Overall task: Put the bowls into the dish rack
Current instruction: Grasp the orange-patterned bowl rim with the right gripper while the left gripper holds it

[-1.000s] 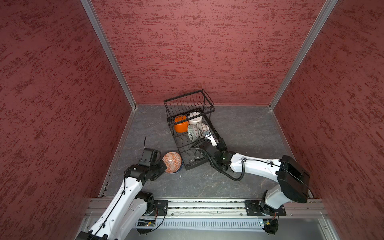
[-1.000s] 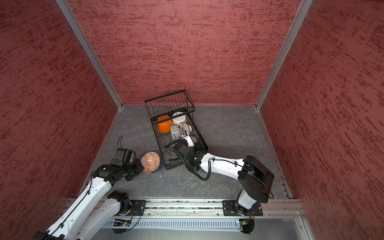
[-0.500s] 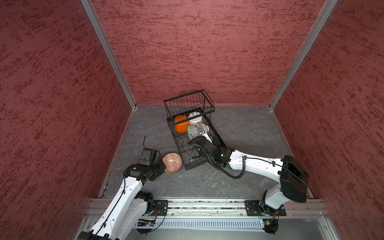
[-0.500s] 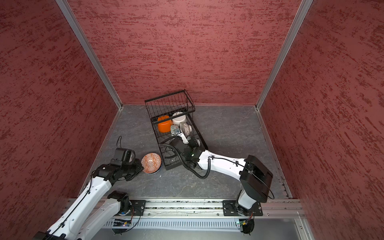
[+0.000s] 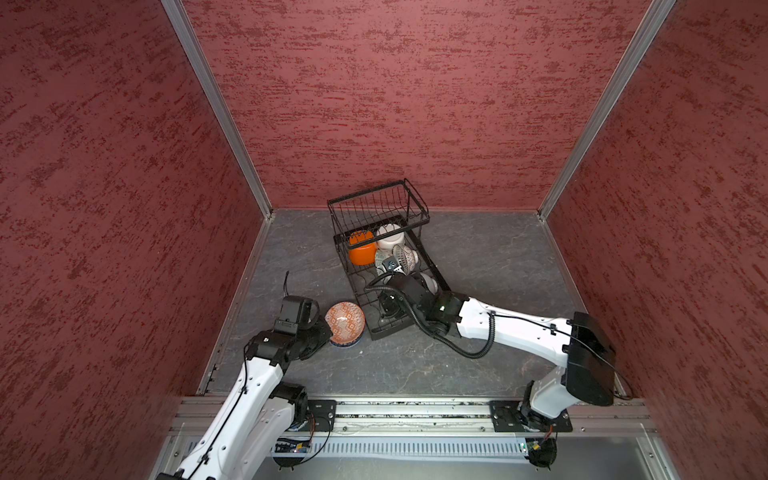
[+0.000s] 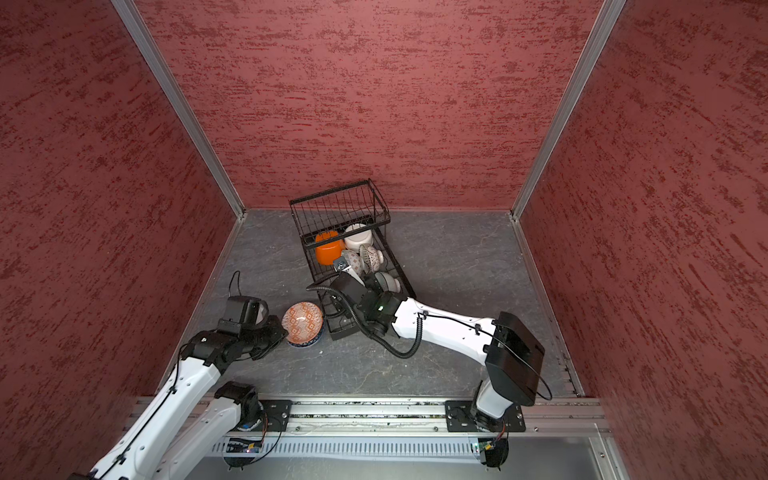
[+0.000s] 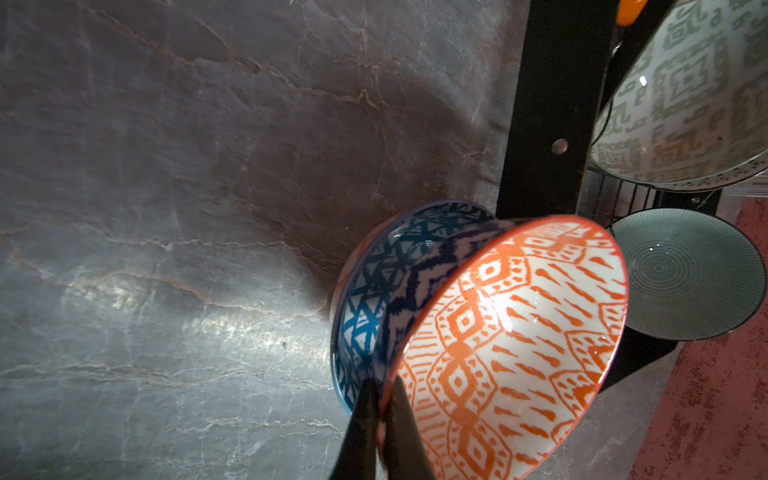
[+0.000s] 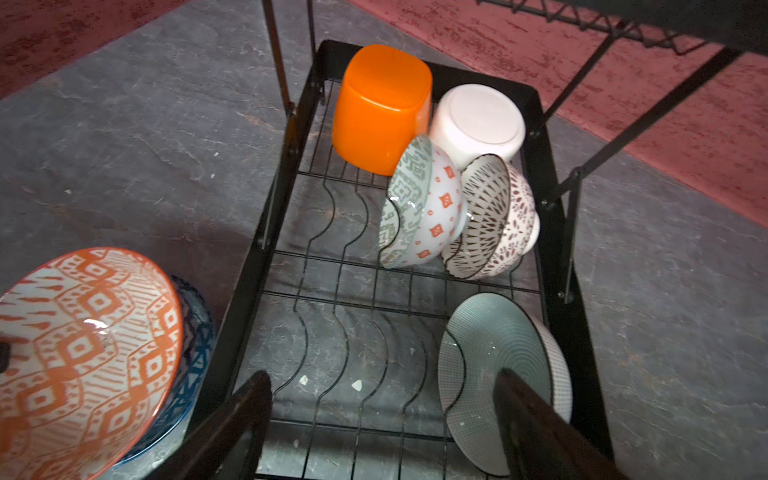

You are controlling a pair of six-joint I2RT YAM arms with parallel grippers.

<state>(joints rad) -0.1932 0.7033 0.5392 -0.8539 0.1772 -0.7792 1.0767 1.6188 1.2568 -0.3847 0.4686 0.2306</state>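
Observation:
My left gripper (image 7: 382,386) is shut on the rim of an orange-patterned bowl (image 5: 344,320) (image 7: 519,332), which tilts against a blue-patterned bowl (image 7: 365,299) on the floor just left of the dish rack (image 5: 436,270). The rack's base holds an orange bowl (image 8: 378,108), a white bowl (image 8: 478,120), two patterned bowls (image 8: 424,208) on edge and a pale green bowl (image 8: 498,365) near the front. Above the base's front dividers my right gripper (image 8: 382,376) stands open and empty. One of its fingers (image 8: 536,428) is close beside the green bowl.
The rack's raised basket (image 5: 378,203) stands over the far end and holds nothing. Red walls (image 5: 124,187) close in three sides of the grey stone floor (image 5: 490,257). The rack's black side frame (image 7: 548,104) runs right beside the held bowl.
The right gripper has moved left across the rack toward the left gripper. The left gripper has hardly moved, still shut on the orange-patterned bowl's rim.

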